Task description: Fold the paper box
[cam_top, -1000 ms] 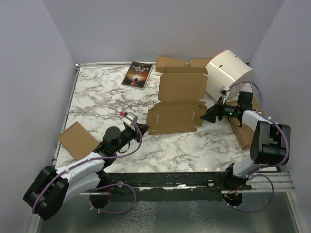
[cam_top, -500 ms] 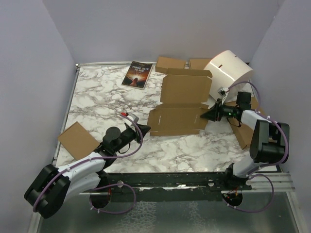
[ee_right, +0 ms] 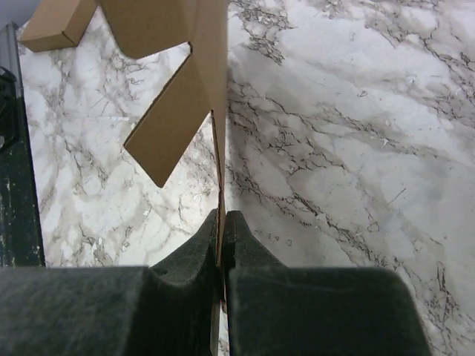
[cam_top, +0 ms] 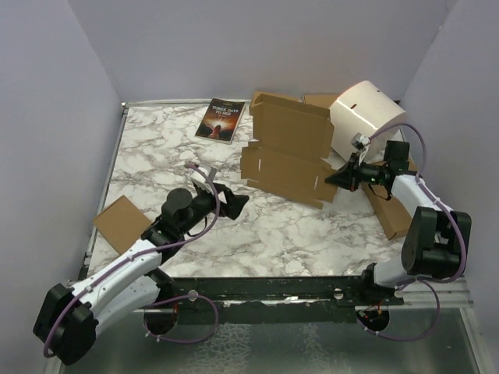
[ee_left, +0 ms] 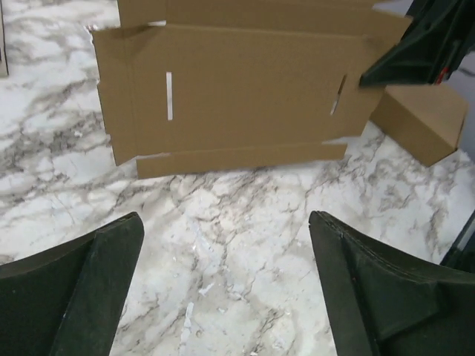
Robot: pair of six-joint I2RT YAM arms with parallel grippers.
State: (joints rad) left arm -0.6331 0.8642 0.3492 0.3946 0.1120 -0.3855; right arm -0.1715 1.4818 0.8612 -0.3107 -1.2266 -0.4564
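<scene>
The paper box (cam_top: pixel 284 152), a flat brown die-cut sheet with flaps, is raised off the marble and tilted, its right edge higher. My right gripper (cam_top: pixel 331 179) is shut on that right edge; in the right wrist view the thin cardboard edge (ee_right: pixel 215 74) runs straight into the closed jaws of the right gripper (ee_right: pixel 223 216). My left gripper (cam_top: pixel 234 204) hovers near the sheet's lower left corner, open, with nothing between its fingers. From the left wrist the paper box (ee_left: pixel 230 96) lies beyond the wide-open left gripper (ee_left: pixel 225 222), apart from it.
A book (cam_top: pixel 221 119) lies at the back left. A white rounded container (cam_top: pixel 366 117) stands at the back right. Small brown boxes (cam_top: pixel 390 210) sit at the left edge (cam_top: pixel 125 224), behind the sheet (cam_top: pixel 269 100) and under the right arm.
The right gripper closed on the sheet's right edge and lifted it, tilting the sheet. The left gripper went from shut to wide open and rose slightly.
</scene>
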